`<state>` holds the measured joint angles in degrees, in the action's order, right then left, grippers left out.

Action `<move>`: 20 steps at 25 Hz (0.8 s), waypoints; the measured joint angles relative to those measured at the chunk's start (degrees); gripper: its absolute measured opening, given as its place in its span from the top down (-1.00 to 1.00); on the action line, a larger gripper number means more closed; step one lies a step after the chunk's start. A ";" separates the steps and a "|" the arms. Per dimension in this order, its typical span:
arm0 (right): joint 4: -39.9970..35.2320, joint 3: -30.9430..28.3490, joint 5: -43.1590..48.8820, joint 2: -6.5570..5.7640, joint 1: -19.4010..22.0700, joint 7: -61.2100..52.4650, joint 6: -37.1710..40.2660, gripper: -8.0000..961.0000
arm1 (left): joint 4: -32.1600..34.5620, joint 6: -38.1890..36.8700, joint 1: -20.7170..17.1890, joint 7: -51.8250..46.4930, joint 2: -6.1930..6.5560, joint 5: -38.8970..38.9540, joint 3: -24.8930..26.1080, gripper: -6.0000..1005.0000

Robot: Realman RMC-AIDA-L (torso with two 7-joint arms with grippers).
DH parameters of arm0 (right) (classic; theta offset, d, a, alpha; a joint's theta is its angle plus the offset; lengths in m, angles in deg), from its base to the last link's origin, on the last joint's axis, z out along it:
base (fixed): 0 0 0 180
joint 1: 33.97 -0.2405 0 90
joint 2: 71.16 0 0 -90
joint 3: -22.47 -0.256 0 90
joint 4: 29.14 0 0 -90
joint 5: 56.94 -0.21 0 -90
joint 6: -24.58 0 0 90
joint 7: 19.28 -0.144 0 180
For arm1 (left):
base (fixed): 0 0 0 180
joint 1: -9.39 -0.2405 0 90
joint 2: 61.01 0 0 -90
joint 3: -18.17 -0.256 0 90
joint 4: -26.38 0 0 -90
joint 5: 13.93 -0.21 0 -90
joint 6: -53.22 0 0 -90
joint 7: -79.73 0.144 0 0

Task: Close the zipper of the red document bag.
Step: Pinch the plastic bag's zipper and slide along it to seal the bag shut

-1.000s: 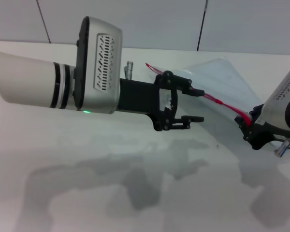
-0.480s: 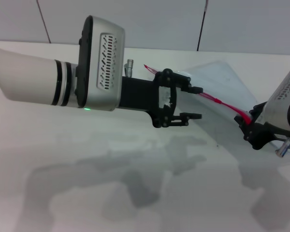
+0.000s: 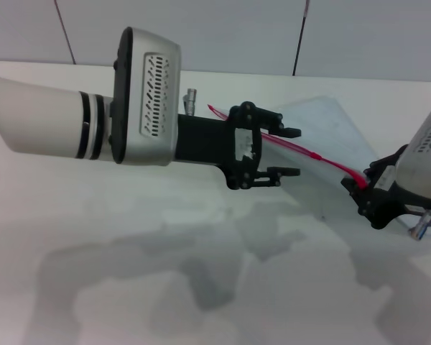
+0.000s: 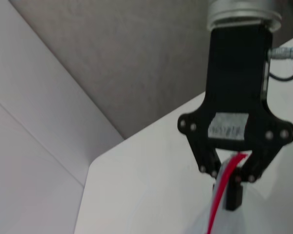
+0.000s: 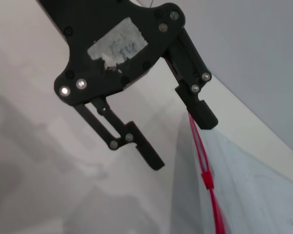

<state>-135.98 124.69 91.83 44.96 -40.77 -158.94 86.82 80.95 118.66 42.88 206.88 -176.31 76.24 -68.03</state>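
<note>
The red document bag (image 3: 330, 133) is a translucent pale pouch at the table's right, with one edge raised off the surface. Its zipper (image 3: 312, 154) runs as a taut red line from the far left corner to my right gripper (image 3: 364, 188), which is shut on its near end. The left wrist view shows that right gripper (image 4: 233, 179) pinching the zipper (image 4: 223, 183). My left gripper (image 3: 286, 152) is open, and the zipper passes behind its fingers. In the right wrist view the left gripper (image 5: 181, 142) stands open by the zipper (image 5: 199, 146), with a small red slider (image 5: 205, 179) farther along.
The white table (image 3: 165, 251) stretches wide in front and to the left, with arm shadows on it. A grey panelled wall (image 3: 237, 32) stands behind the table's back edge.
The zipper edge is still a nearly straight line. The right gripper has shifted slightly left and up with the zipper's end. The left gripper stays open in nearly the same spot.
</note>
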 joint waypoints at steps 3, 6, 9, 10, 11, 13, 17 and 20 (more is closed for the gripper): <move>-0.16 -0.02 0.05 0.00 0.12 0.01 0.00 0.88 | 0.04 0.43 0.01 0.16 -0.44 0.06 0.06 0.04; -0.52 0.16 0.23 -0.01 0.14 0.01 0.00 0.88 | 0.10 1.14 0.06 0.20 -0.69 0.18 0.23 0.05; -1.18 0.29 0.24 -0.01 0.24 0.01 0.01 0.88 | 0.14 1.27 0.09 0.25 -0.80 0.21 0.18 0.06; -1.43 0.35 0.24 -0.01 0.29 0.01 0.02 0.88 | 0.15 1.27 0.10 0.43 -0.82 0.23 0.11 0.06; -1.59 0.37 0.24 -0.01 0.33 0.01 0.09 0.88 | 0.16 1.27 0.11 0.60 -0.85 0.23 0.11 0.06; -1.84 0.37 0.24 -0.01 0.38 0.01 0.40 0.88 | 0.17 1.27 0.11 0.74 -0.88 0.24 0.13 0.07; -2.39 0.50 0.32 -0.01 0.39 0.01 0.83 0.88 | 0.18 1.24 0.14 0.90 -0.89 0.27 0.26 0.08; -2.75 0.64 0.32 -0.01 0.51 0.01 0.95 0.88 | 0.17 1.24 0.16 0.91 -0.80 0.27 0.26 0.09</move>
<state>-138.73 125.34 92.15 44.94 -40.26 -158.93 87.77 81.12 119.90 43.03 207.79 -177.10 76.51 -67.77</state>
